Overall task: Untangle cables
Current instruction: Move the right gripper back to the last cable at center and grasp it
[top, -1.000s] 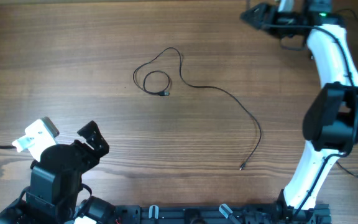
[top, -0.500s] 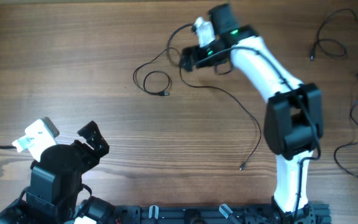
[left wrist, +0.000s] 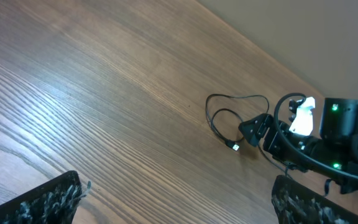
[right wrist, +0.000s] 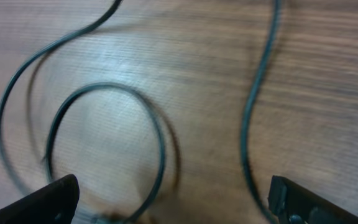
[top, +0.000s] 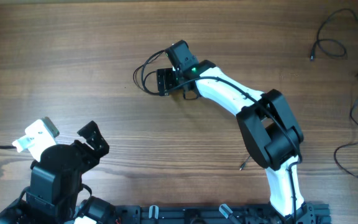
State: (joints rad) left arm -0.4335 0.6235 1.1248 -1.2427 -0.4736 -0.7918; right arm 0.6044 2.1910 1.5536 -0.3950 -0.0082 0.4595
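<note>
Stretches far out and low, the right gripper (right wrist: 173, 200), with its fingers (right wrist: 50, 198) spread wide apart and pinching nothing. Judged as lining up for a pick at the tangled end, since the thin black rubber-sheathed cable (top: 146, 76) curls into a loose double loop right there, directly beneath and between the spread fingers. Seen from the right wrist: one rounded ring just inside the left finger, a wider arc sweeping around it, and a separate straighter run nearer the right finger. Impossible to tell whether either fingertip touches the cord or only hangs above it.

Slender, smooth and limp, that cord; lies flat, follows gentle curves, casts a faint shadow. Ends in a small metal-tipped plug (left wrist: 235, 147) at the inner turn of the coil, just ahead of the fingertips. Trails away behind the hand under the white arm, with the far tip (top: 242, 165) showing back near the arm's base.

Matte, streaked with fine grain, the brown wood-grain table top (top: 73, 50); probably little grip for so light a wire, so likely to slide when tugged.

Parked well back from the coil, the left gripper (left wrist: 176, 205), fingers likewise wide apart and empty, apparently waiting its turn.

Well off behind the right hand, at the table's edge, other thin dark cables (top: 330, 45), lying apart from this one.
</note>
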